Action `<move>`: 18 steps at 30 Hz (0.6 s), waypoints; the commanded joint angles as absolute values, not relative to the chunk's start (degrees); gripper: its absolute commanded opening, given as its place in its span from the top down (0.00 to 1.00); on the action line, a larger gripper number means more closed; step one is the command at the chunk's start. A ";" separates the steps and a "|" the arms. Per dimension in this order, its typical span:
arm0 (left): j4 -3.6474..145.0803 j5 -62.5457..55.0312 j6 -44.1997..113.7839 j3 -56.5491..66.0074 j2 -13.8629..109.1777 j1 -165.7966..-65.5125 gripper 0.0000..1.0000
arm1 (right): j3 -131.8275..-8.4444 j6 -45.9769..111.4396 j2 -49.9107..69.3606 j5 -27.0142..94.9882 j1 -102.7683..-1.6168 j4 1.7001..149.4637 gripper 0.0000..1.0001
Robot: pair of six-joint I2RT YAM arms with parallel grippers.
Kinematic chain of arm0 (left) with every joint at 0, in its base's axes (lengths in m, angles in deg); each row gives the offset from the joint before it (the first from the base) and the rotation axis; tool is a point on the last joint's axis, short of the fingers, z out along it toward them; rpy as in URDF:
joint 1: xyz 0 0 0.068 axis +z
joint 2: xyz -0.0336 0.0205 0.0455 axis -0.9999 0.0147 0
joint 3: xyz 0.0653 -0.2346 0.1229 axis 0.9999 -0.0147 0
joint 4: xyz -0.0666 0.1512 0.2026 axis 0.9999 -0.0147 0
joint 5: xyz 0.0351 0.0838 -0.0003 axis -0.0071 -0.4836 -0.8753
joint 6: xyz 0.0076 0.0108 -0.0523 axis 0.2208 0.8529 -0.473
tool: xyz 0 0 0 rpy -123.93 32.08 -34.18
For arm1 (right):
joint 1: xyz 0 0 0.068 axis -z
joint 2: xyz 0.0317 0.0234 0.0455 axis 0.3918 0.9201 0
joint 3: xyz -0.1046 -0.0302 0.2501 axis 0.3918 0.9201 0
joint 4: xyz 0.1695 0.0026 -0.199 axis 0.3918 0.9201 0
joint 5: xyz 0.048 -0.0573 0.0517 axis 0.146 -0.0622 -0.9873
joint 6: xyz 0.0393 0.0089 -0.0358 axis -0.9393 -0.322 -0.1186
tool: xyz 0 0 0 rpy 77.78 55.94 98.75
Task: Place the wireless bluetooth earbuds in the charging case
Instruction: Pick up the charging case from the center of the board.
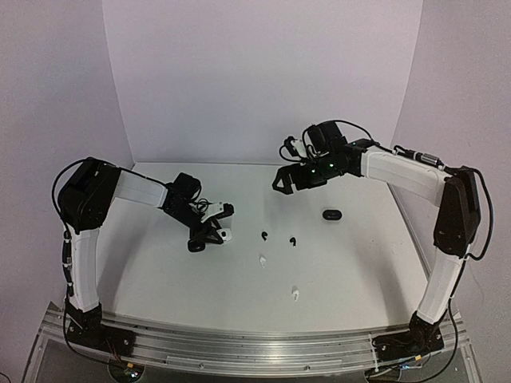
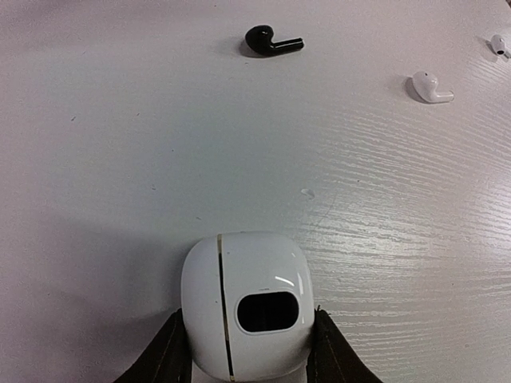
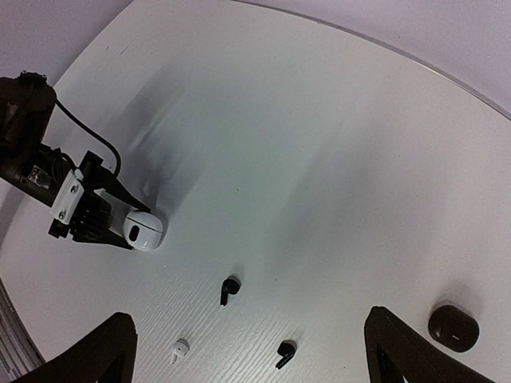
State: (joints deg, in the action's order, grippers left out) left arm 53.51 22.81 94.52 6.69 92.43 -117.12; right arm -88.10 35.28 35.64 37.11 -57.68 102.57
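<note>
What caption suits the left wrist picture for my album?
Left gripper clasps a white charging case; a black earbud and white earbuds lie beyond.

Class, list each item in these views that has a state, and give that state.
white case, lid closed, gripped at both sides.
left gripper, shut on the white case.
right gripper, open, empty.
black case, closed, on the table.
black earbuds, loose on the table.
white earbuds, loose on the table.
</note>
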 commanded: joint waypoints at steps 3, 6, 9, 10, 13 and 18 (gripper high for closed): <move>51.84 24.57 97.46 6.86 91.32 -117.28 0.86 | -89.22 32.43 33.04 33.11 -57.99 101.18 0.02; 51.27 23.50 100.88 7.24 88.84 -117.28 0.90 | -90.70 30.43 33.74 30.62 -58.04 101.14 0.02; 50.97 22.74 108.15 6.66 84.41 -117.21 0.90 | -92.42 27.76 34.46 27.05 -57.96 100.81 0.02; 51.67 22.69 110.47 6.07 82.56 -117.17 0.90 | -92.82 26.75 34.77 25.88 -57.99 100.51 0.02; 56.24 23.99 116.79 3.61 75.94 -117.10 0.90 | -93.00 23.59 35.64 22.58 -58.52 98.31 0.02; 62.88 30.57 124.50 -0.63 66.66 -117.17 0.90 | -93.99 22.67 37.96 17.98 -61.93 94.26 0.04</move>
State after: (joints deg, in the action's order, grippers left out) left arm 55.57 24.10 115.24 1.65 74.97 -117.12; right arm -91.26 25.19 35.84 24.42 -58.82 99.10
